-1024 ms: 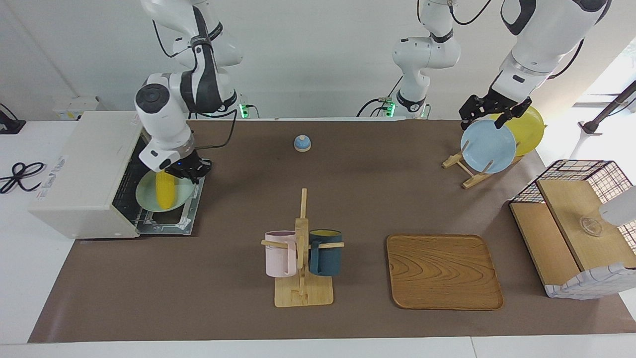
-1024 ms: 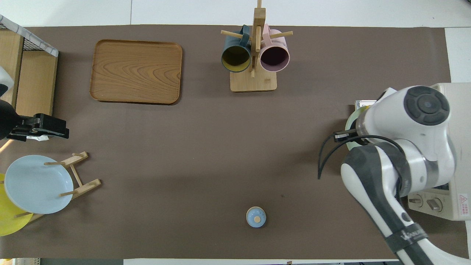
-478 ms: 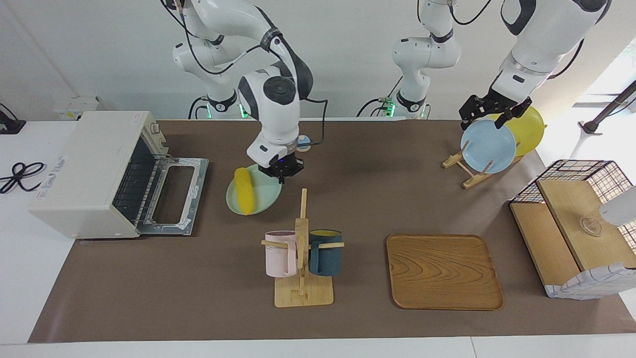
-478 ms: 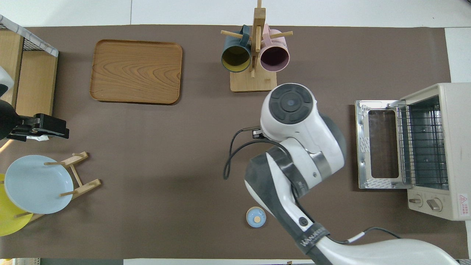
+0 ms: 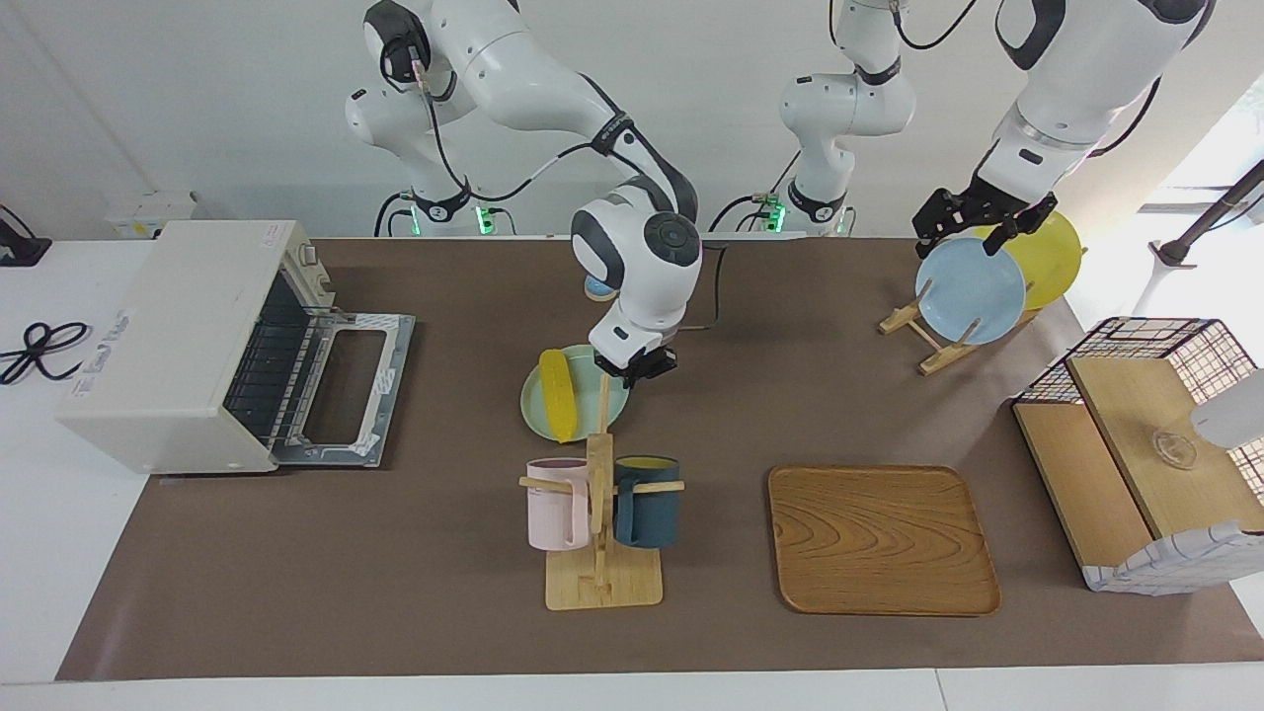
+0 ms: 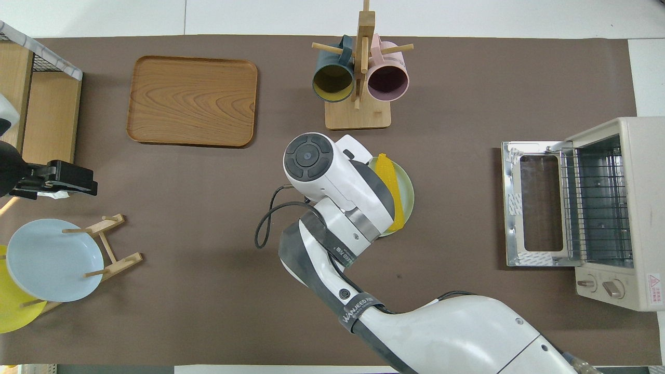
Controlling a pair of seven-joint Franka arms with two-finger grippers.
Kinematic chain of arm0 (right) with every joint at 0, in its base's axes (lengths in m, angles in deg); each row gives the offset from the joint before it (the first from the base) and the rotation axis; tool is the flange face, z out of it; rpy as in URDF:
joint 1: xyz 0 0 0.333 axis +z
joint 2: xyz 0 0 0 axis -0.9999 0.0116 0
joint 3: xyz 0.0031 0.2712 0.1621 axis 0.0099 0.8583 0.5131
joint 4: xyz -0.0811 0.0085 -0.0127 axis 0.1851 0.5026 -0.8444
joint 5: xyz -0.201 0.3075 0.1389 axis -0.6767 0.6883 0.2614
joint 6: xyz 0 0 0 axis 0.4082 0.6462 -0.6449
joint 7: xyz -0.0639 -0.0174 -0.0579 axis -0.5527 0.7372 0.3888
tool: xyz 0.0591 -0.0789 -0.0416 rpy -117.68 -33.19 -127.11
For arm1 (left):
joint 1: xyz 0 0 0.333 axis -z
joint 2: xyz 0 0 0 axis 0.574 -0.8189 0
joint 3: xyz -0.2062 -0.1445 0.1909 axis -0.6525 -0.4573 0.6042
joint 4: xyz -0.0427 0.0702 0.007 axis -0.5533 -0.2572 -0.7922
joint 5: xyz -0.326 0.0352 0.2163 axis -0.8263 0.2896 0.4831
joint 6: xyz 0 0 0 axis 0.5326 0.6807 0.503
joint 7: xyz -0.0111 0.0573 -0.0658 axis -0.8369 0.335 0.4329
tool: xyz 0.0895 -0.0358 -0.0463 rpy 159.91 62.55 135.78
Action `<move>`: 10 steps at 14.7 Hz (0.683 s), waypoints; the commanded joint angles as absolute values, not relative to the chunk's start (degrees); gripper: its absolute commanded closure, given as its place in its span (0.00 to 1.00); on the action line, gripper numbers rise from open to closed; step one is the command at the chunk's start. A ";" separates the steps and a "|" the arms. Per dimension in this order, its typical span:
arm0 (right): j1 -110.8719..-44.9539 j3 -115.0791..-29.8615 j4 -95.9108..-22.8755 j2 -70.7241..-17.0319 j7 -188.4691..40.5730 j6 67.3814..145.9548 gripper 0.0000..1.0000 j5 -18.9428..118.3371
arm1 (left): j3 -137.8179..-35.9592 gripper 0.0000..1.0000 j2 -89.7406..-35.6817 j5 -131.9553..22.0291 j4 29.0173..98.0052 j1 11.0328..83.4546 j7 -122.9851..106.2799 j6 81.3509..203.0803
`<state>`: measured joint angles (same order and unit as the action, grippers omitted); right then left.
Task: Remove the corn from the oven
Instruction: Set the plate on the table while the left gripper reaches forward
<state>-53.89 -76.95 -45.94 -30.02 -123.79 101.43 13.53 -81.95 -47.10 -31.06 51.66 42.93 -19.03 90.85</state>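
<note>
Brown table (image 5: 296,553): right claw (image 5: 637,369) grips green plate (image 5: 538,407), corn (image 5: 557,395) aboard.

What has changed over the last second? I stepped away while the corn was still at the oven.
The right gripper, shut on the rim of the green plate, has carried it with the corn lying on it out of the oven, past the open door, to just robot-side of the mug rack. The left gripper stays open over the plate stand; everything else is unmoved.
</note>
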 commanded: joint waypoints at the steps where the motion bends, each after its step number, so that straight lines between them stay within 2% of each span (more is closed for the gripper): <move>1: -53.48 -75.63 -45.46 -30.13 -127.38 103.23 1.00 14.97 | -81.93 0.00 -47.20 -30.27 50.99 42.76 -19.14 90.40; 3: -53.74 -75.63 -46.16 -29.95 -127.91 106.56 1.00 15.50 | -81.93 0.00 -47.20 -30.27 51.08 42.76 -19.14 90.49; 4: -54.00 -75.63 -46.69 -29.86 -127.91 107.62 0.83 15.77 | -81.93 0.00 -47.20 -30.27 51.08 42.33 -19.14 90.75; 8: -54.44 -75.63 -45.47 -30.30 -127.91 107.02 0.64 15.95 | -81.93 0.00 -47.11 -30.35 51.69 42.06 -19.05 92.16; 10: -55.14 -76.15 -44.85 -31.09 -126.95 103.88 0.67 14.98 | -81.93 0.00 -47.11 -30.35 52.13 42.15 -18.96 92.77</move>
